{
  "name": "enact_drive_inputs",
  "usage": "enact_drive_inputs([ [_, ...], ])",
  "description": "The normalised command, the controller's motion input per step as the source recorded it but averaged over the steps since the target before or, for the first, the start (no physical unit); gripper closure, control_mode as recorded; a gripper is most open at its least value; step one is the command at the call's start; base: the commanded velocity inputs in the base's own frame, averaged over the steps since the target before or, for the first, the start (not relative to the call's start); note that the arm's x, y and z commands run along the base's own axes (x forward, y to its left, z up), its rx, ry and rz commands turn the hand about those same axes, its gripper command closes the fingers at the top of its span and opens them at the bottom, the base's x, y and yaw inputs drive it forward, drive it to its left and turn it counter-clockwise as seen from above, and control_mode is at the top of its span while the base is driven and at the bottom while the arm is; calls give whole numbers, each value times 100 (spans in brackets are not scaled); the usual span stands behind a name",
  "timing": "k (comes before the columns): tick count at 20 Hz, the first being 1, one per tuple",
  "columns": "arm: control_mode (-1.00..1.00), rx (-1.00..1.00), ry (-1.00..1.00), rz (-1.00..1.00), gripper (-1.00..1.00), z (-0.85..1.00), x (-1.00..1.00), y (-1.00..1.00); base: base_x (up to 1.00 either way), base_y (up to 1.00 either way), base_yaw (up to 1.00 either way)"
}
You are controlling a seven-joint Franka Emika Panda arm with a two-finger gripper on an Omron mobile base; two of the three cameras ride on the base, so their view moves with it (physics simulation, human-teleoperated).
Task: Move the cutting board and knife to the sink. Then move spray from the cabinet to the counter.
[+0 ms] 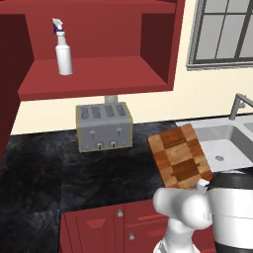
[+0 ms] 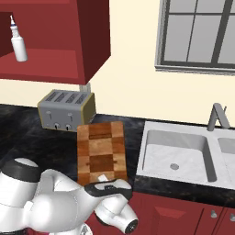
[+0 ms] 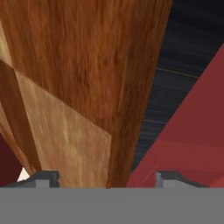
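The checkered wooden cutting board [image 1: 180,158] [image 2: 102,151] is tilted over the black counter [image 1: 49,173] [image 2: 36,142], its far end raised, just left of the white sink [image 1: 222,143] [image 2: 183,151]. My gripper [image 3: 109,177] is at the board's near end by the counter's front edge. It is open, and its fingertips [image 3: 43,178] straddle the board's edge [image 3: 87,87], with a gap on one side. The white spray [image 1: 63,52] [image 2: 18,43] stands upright on the open shelf of the red cabinet [image 1: 99,79] [image 2: 55,64]. The knife is out of view.
A grey toaster [image 1: 105,127] [image 2: 66,110] sits against the wall behind the board, under the cabinet. A grey faucet [image 1: 239,104] [image 2: 218,117] rises behind the sink. Red base cabinet doors [image 1: 108,227] run below the counter edge.
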Motion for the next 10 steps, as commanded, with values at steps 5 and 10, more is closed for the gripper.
enact_drive_inputs([
  [5, -100, 0, 0, 0, 100, 0, 4, 0, 0, 0, 0],
  [10, -100, 0, 0, -1, 100, 0, 0, 0, 0, 0, 0],
])
